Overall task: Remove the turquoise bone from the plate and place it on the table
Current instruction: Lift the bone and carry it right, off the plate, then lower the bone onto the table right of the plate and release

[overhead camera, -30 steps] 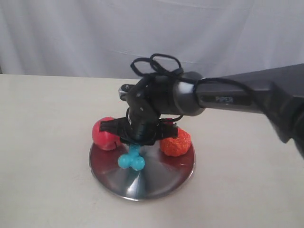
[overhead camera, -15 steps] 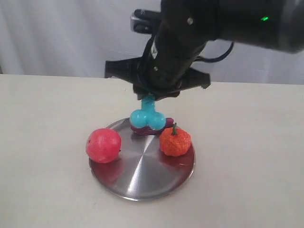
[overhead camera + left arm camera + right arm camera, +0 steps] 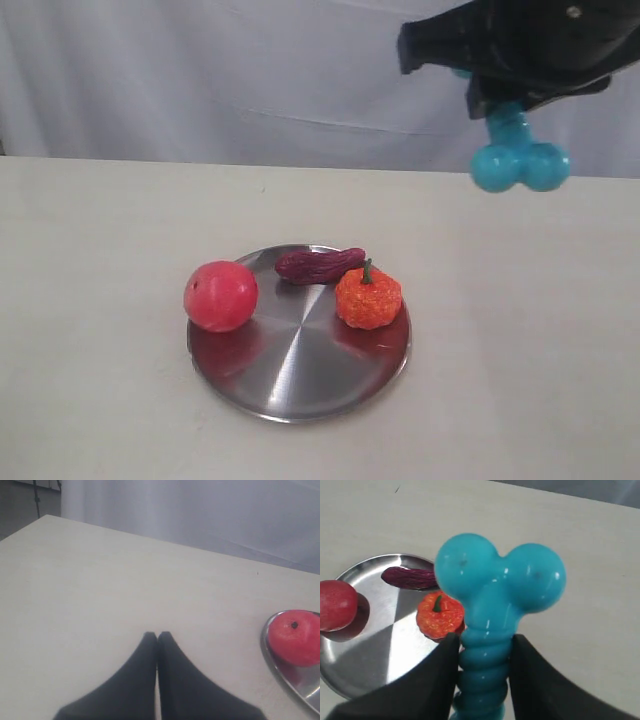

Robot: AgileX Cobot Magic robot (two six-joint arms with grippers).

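While aloft in grip of right pincer (image 3: 484, 640), turquoise bone (image 3: 497, 580); apple (image 3: 221, 296), pumpkin (image 3: 368, 297), eggplant (image 3: 320, 265) on plate (image 3: 300, 372); left pincer (image 3: 157, 636) closed.

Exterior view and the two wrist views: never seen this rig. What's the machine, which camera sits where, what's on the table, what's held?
It is a two-armed robot; each arm ends in a pincer. The exterior view comes from a camera off the arms; each wrist view from one on an arm's wrist. The right pincer is shut on the turquoise bone, held in the air away from the plate. The left pincer is shut, empty, over the table. On the plate lie a red ball, an orange pumpkin toy and a dark purple toy.
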